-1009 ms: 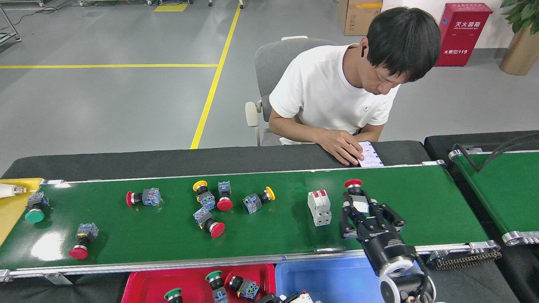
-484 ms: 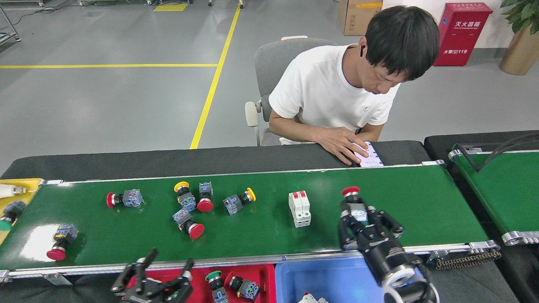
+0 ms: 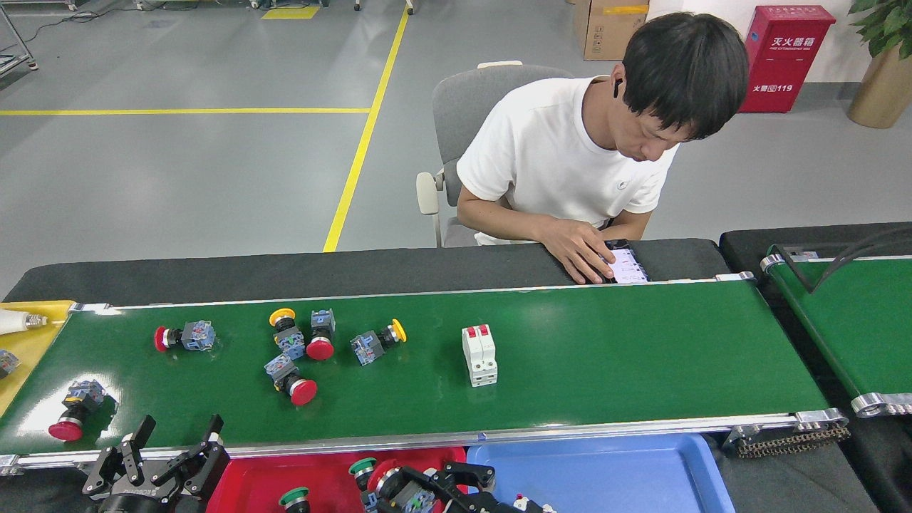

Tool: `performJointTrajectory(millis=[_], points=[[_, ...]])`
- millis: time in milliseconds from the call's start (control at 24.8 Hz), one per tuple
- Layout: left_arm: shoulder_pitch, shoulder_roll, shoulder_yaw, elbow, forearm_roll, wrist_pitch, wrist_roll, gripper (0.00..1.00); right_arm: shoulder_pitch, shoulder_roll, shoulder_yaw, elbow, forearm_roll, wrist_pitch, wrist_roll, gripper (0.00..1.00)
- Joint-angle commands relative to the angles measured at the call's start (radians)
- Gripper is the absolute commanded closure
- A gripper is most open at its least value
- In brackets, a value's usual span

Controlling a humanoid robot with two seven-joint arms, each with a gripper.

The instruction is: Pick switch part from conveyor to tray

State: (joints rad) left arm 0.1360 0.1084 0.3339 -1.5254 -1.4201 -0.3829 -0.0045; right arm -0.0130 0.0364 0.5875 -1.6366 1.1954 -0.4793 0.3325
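Several push-button switch parts lie on the green conveyor (image 3: 641, 349): a red-capped one (image 3: 182, 336), a cluster with yellow and red caps (image 3: 303, 335), a yellow-capped one (image 3: 377, 342), a red one (image 3: 292, 381) and another red one (image 3: 75, 413) at the far left. A white breaker (image 3: 479, 355) stands mid-belt. My left gripper (image 3: 178, 438) is open just below the belt's near rail, empty. My right gripper (image 3: 445, 484) sits low over the red tray (image 3: 249, 484), beside a red-capped switch (image 3: 388, 479); its jaws are mostly cut off.
A blue tray (image 3: 613, 470) sits right of the red one, and a yellow tray (image 3: 28, 345) lies at the belt's left end. A seated person rests a hand (image 3: 581, 256) on a phone at the far rail. A second green belt (image 3: 855, 320) is at the right.
The parts have ridden leftward on the belt. My right gripper left the belt's right side and dropped down-left to the red tray. My left gripper shifted left.
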Motion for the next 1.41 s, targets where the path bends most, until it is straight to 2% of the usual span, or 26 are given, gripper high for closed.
performJointTrajectory(millis=[0, 161, 282, 444, 605, 646, 767, 888, 1009, 1049, 1089, 1210, 1251, 1291, 1372], points=[[0.005, 0.008, 0.0, -0.013, -0.003, -0.001, 0.003, 0.0, -0.024, 0.02, -0.017, -0.003, -0.007, -0.027, 0.0, 0.01], [0.011, 0.013, -0.033, -0.019, -0.014, -0.002, 0.003, 0.0, -0.039, 0.049, -0.143, -0.02, -0.007, -0.01, -0.003, 0.02], [-0.024, 0.01, -0.073, -0.01, -0.065, 0.004, 0.003, 0.0, -0.054, 0.109, -0.307, -0.035, -0.003, 0.097, -0.006, 0.03], [-0.104, -0.009, -0.09, 0.051, -0.122, 0.009, -0.015, 0.0, -0.09, 0.102, -0.459, -0.035, 0.006, 0.289, -0.033, 0.04], [-0.171, -0.001, -0.112, 0.136, -0.126, 0.018, -0.02, 0.0, -0.076, 0.014, -0.554, -0.035, 0.053, 0.489, -0.179, 0.04], [-0.196, 0.004, -0.112, 0.174, -0.126, 0.027, -0.02, 0.0, -0.055, -0.026, -0.56, -0.034, 0.066, 0.548, -0.239, 0.04], [-0.274, 0.01, -0.11, 0.281, -0.126, 0.036, -0.02, 0.0, 0.03, -0.099, -0.563, -0.043, 0.066, 0.619, -0.345, 0.04], [-0.346, 0.025, -0.11, 0.38, -0.126, 0.058, -0.02, 0.0, 0.074, -0.104, -0.575, -0.049, 0.064, 0.628, -0.356, 0.03], [-0.392, 0.071, -0.108, 0.445, -0.123, 0.079, -0.022, 0.04, 0.11, -0.105, -0.574, -0.069, 0.061, 0.616, -0.342, 0.03], [-0.403, 0.086, -0.105, 0.472, -0.114, 0.073, -0.02, 0.07, 0.13, -0.107, -0.574, -0.081, 0.059, 0.602, -0.339, 0.03], [-0.408, 0.099, -0.102, 0.49, -0.109, 0.065, -0.017, 0.18, 0.15, -0.109, -0.575, -0.092, 0.056, 0.575, -0.337, 0.03], [-0.404, 0.12, -0.11, 0.496, -0.079, 0.05, -0.011, 0.64, 0.193, -0.112, -0.597, -0.117, 0.043, 0.492, -0.331, 0.03], [-0.403, 0.125, -0.11, 0.496, -0.074, 0.042, -0.011, 0.85, 0.206, -0.112, -0.612, -0.124, 0.03, 0.458, -0.328, 0.03], [-0.4, 0.125, -0.108, 0.496, -0.072, 0.039, -0.009, 0.91, 0.216, -0.112, -0.627, -0.126, 0.013, 0.417, -0.32, 0.03], [-0.394, 0.119, -0.102, 0.487, -0.065, 0.042, -0.006, 0.94, 0.219, -0.112, -0.672, -0.124, -0.017, 0.35, -0.294, 0.03]])
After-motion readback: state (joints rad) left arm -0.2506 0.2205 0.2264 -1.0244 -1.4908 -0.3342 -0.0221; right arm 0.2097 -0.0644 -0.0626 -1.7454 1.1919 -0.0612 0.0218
